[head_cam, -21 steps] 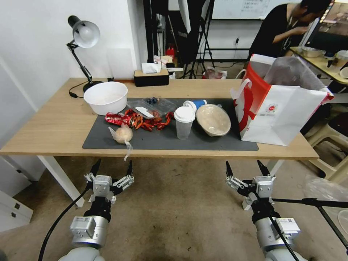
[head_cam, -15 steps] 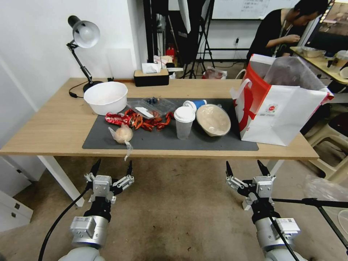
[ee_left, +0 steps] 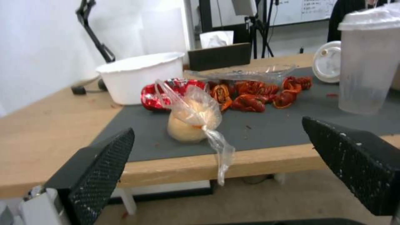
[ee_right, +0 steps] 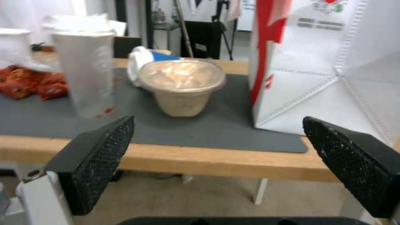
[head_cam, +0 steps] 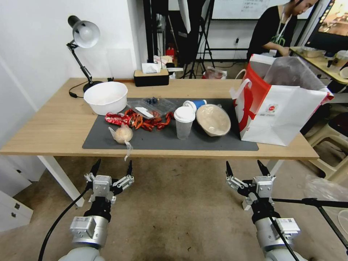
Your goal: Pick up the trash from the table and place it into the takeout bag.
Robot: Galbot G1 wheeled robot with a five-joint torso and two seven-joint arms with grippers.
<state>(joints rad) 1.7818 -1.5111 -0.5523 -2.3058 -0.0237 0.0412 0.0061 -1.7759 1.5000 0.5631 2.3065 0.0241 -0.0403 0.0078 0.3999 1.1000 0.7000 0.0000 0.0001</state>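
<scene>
Grey mat (head_cam: 217,145), wood table (head_cam: 50,127), and nothing on them has shifted against the earlier head pictures. Both arms sit in the same spot too; only the person in the room behind has changed pose. So the task reads as not started: every bit of trash is on the table, none visibly in the bag.

Left gripper (head_cam: 111,168) hangs above and short of the near table edge, jaws spread wide, holding nothing. Right gripper (head_cam: 244,167) mirrors it on the other side, also wide open and empty.

Trash layout, all on the mat:
- knotted clear bag (head_cam: 123,135) with a beige lump, nearest the left gripper, its tail drooping over the table edge
- crushed red can (head_cam: 115,118) and red scraps (head_cam: 152,123) just behind it
- clear tray (head_cam: 154,105) behind the scraps
- clear lidded cup (head_cam: 184,123) upright, mid-mat
- blue paper cup (head_cam: 195,104) lying on its side behind the lidded cup
- beige bowl (head_cam: 213,119) tilted, just beside the lidded cup

Takeout bag (head_cam: 279,119) stands at the right end of the table, mouth open, clear liner sticking up, beside the bowl.

Other stuff: white bowl (head_cam: 106,97) at the mat's back left corner, desk lamp (head_cam: 84,36), black tissue box (head_cam: 151,77) at the far edge.

The table edge sits between the grippers and everything, but lower than the grippers. My guess is that the tall bag wall and floppy liner make drop-ins awkward, and the cup and bowl are close enough to get knocked.
</scene>
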